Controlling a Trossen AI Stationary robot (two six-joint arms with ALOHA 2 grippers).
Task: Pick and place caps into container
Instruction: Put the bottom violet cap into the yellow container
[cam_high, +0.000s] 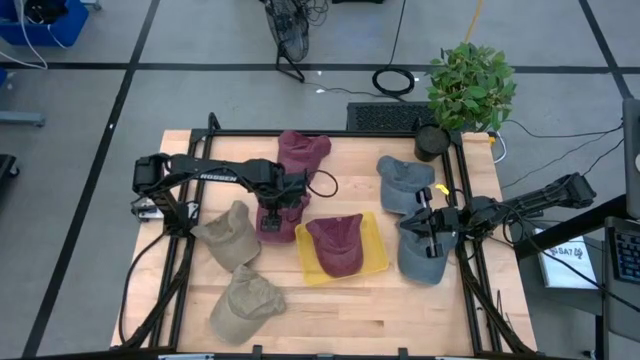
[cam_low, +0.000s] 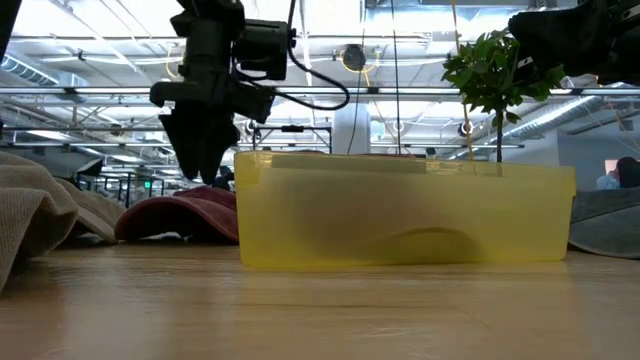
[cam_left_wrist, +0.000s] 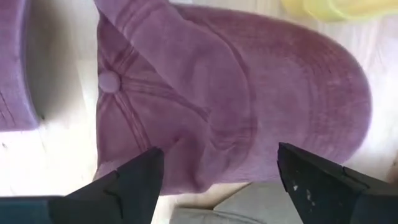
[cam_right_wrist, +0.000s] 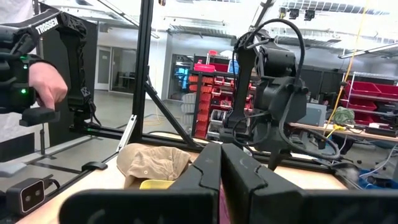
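Observation:
My left gripper (cam_high: 272, 222) (cam_left_wrist: 217, 180) (cam_low: 203, 160) is open, pointing down just above a maroon cap (cam_left_wrist: 230, 106) (cam_low: 185, 215) that lies on the table left of the yellow tray (cam_high: 377, 240) (cam_low: 400, 215). Its fingers straddle the cap's crown without touching. A second maroon cap (cam_high: 335, 246) lies inside the tray, and a third (cam_high: 303, 153) lies near the far edge. My right gripper (cam_high: 432, 232) (cam_right_wrist: 221, 165) is shut and held level above a grey-blue cap (cam_high: 420, 258). Another grey-blue cap (cam_high: 402, 185) lies beyond it.
Two khaki caps (cam_high: 230, 237) (cam_high: 245, 302) lie on the table's left near part. A potted plant (cam_high: 468, 88) stands at the far right corner. A black frame rail (cam_high: 470, 250) borders the table. A person's hand (cam_right_wrist: 46, 84) shows beyond the table in the right wrist view.

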